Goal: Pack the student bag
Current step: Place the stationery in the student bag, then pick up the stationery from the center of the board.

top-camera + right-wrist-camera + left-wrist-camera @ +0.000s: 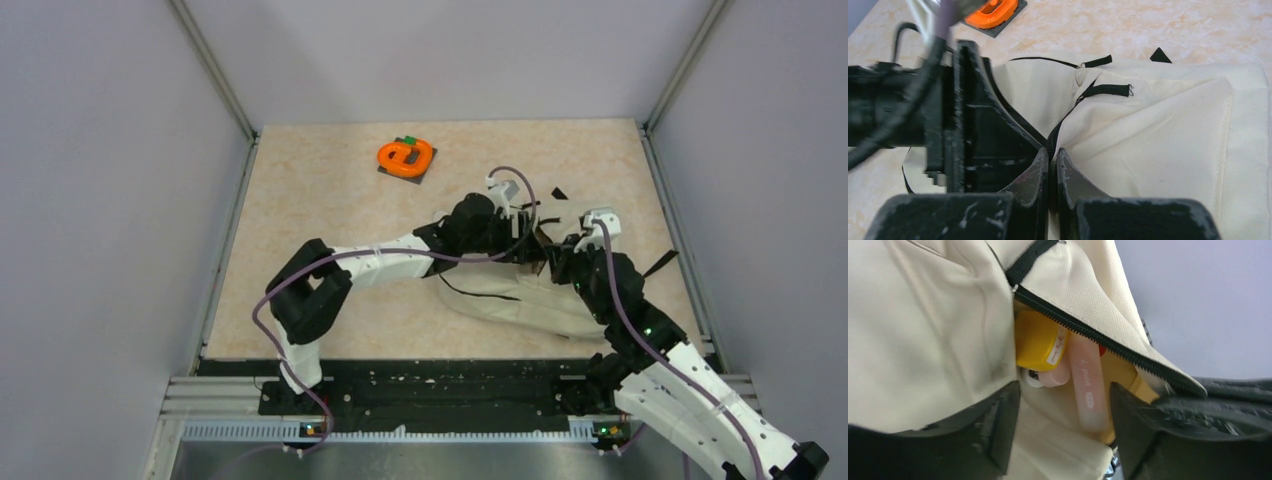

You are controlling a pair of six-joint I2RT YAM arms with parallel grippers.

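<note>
The open left gripper (1064,392) faces a pink tube (1088,380) lying straight ahead inside the student bag (923,315), whose edge the right gripper (1053,162) pinches.

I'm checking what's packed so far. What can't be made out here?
- Top view: the left arm and right gripper cover the mouth of the bag.
- Left wrist view: the zip edge half hides the yellow item and pink tube; the tube's print is blurred.
- Right wrist view: the left arm blocks the bag's inside; the right gripper's shut tips hide what they pinch.
- Orange item: tiny from above, cropped in the right wrist view.
</note>
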